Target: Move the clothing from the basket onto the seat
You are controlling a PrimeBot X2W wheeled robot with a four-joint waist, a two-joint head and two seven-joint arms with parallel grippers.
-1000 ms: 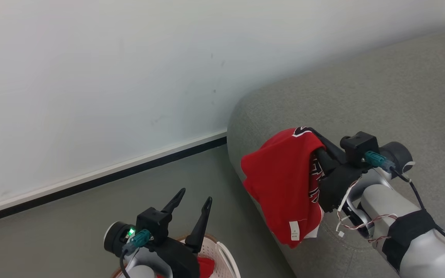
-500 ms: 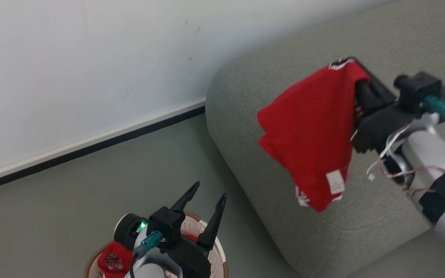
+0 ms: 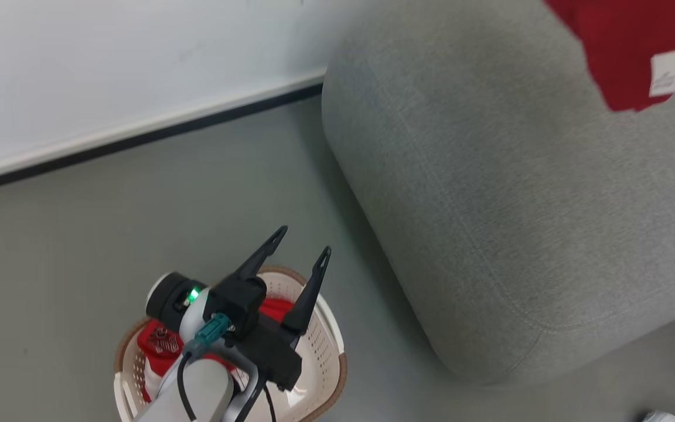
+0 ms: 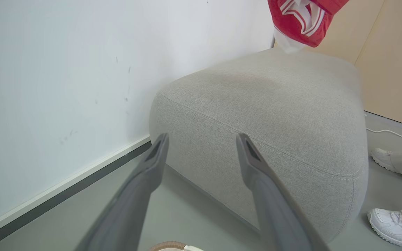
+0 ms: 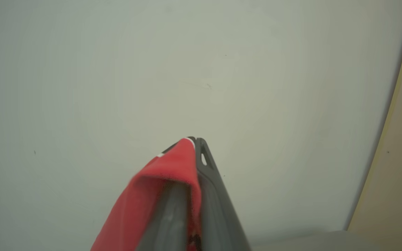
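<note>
Grey floor (image 3: pixel 109 223) bears the basket (image 3: pixel 329 351), one red garment (image 3: pixel 159 343) inside beneath the spread left end effector (image 3: pixel 304 240); the right end effector (image 5: pixel 192 146) pinches a second red garment (image 3: pixel 619 47) above the seat (image 3: pixel 490 205), likely light, limp cloth best gripped at a bunched fold.

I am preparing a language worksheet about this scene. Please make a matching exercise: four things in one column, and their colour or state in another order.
1 left gripper
2 right gripper
3 basket
4 seat

a light grey fabric
b shut on hanging red garment
c open, holding nothing
d on the floor, red garment inside

Pairs: 1-c, 2-b, 3-d, 4-a
</note>
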